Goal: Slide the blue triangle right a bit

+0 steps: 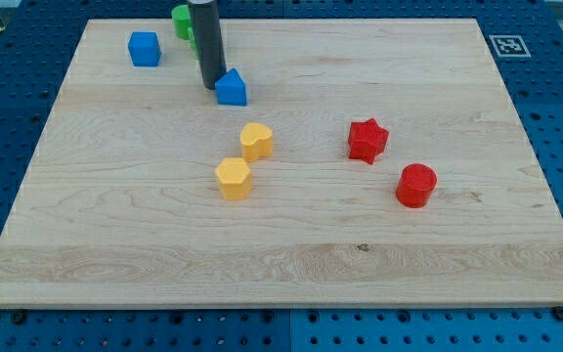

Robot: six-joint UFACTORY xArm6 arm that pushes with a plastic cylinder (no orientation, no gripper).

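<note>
Camera view: no hand on this rig, just my tip (211, 85) touching the blue triangle (231, 88) on its left side, near the worktop (291, 264) top-left, so push right w/ a short, centred stroke & stop early to avoid spin.

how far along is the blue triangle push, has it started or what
Done: my tip has been brought to the view's left side of the blue triangle block, close against it; actual contact cannot be confirmed. In hand: the setup for a rightward push. Left: the slide itself, toward the view's right, where the wooden board is open. One picture cannot show whether the triangle has moved at all.
</note>
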